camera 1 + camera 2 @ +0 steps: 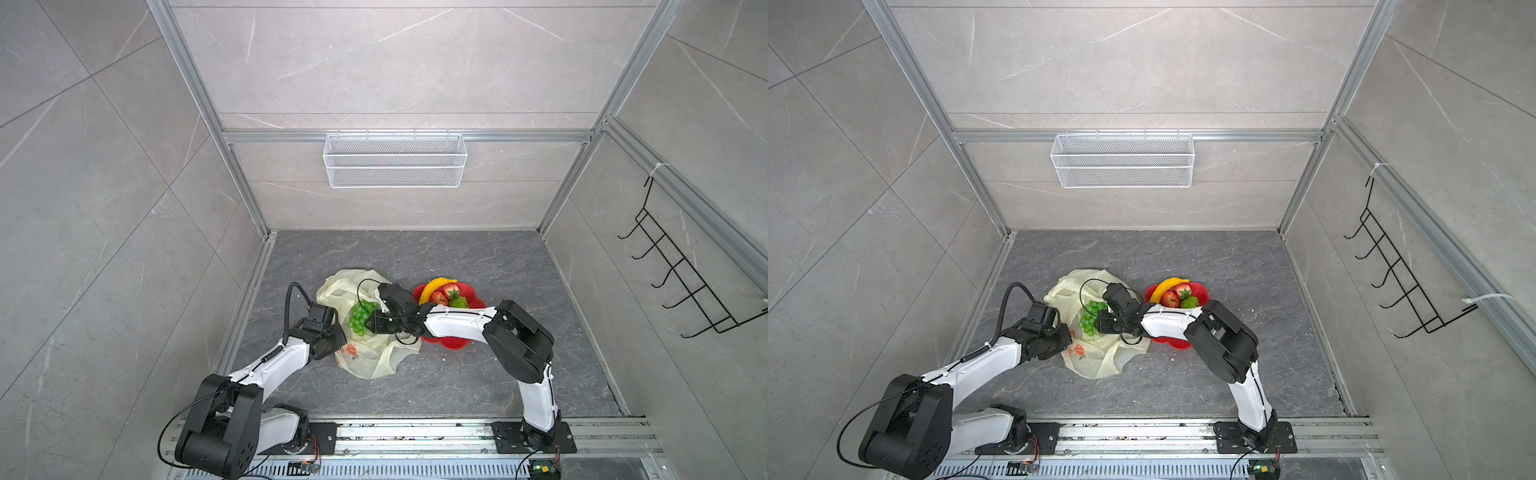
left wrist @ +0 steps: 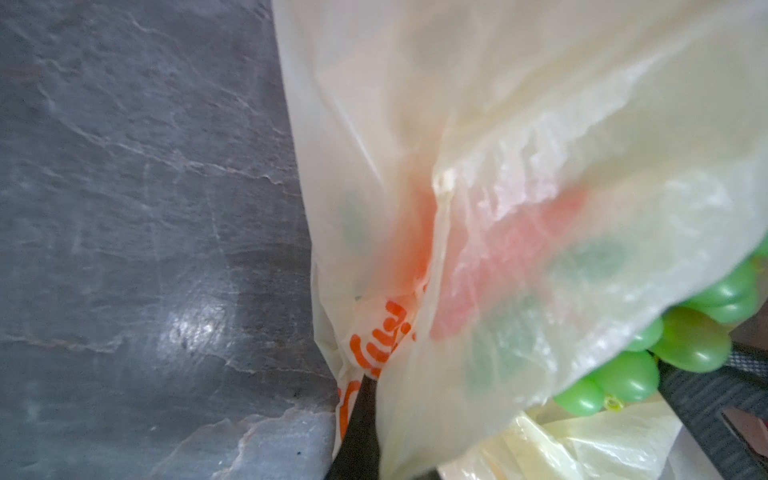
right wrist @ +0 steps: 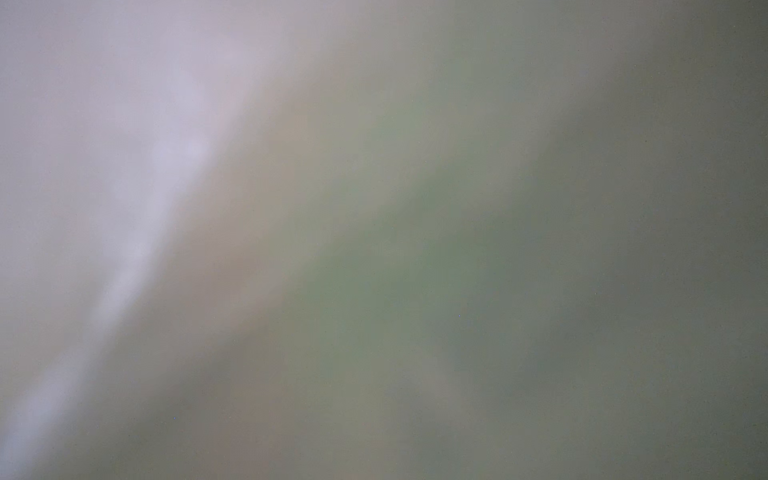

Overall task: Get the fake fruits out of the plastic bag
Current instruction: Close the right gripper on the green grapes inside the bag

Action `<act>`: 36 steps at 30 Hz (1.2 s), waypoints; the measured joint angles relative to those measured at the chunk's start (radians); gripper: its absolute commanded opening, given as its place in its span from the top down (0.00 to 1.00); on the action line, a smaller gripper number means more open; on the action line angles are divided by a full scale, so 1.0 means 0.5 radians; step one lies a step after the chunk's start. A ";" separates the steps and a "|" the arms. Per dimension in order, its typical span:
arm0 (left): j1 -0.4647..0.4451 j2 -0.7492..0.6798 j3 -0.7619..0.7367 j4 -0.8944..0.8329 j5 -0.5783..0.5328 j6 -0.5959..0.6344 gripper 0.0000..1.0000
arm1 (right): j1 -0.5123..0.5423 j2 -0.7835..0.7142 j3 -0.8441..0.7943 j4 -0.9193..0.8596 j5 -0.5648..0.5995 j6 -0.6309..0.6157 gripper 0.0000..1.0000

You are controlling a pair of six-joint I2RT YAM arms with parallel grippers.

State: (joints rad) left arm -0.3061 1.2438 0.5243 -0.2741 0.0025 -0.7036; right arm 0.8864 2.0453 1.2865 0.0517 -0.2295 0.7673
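Bag pinched, grapes at its mouth

Our left gripper [image 1: 338, 338] is clamped on the plastic bag [image 1: 365, 361]. The grape bunch [image 1: 360, 319] sits in the bag's opening just beside the right gripper [image 1: 376, 323], whose grip we can't make out. The banana [image 1: 432, 286] and a red fruit [image 1: 451, 289] lie on the red plate [image 1: 453, 343], right of the bag.

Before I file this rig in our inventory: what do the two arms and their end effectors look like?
Both the left arm and right arm have glossy white link shells and bulky black joint housings, on black base plates. A black ribbed hose loops off the left wrist; a thin black cable loops off the right. The left end effector and right end effector are black.
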 measured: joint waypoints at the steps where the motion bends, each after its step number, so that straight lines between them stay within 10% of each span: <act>1: 0.000 0.002 0.000 0.001 0.000 0.000 0.98 | 0.002 0.009 0.002 0.006 -0.006 0.000 0.69; 21: 0.000 0.016 0.000 0.011 0.000 0.000 0.98 | 0.047 0.098 0.031 0.012 -0.027 0.001 0.71; 36: 0.000 0.021 0.000 0.016 0.000 0.000 0.98 | 0.047 0.098 0.034 0.011 -0.019 -0.002 0.91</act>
State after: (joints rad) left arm -0.3061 1.2545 0.5243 -0.2661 0.0025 -0.7036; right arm 0.9096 2.0945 1.3037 0.0574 -0.2390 0.7666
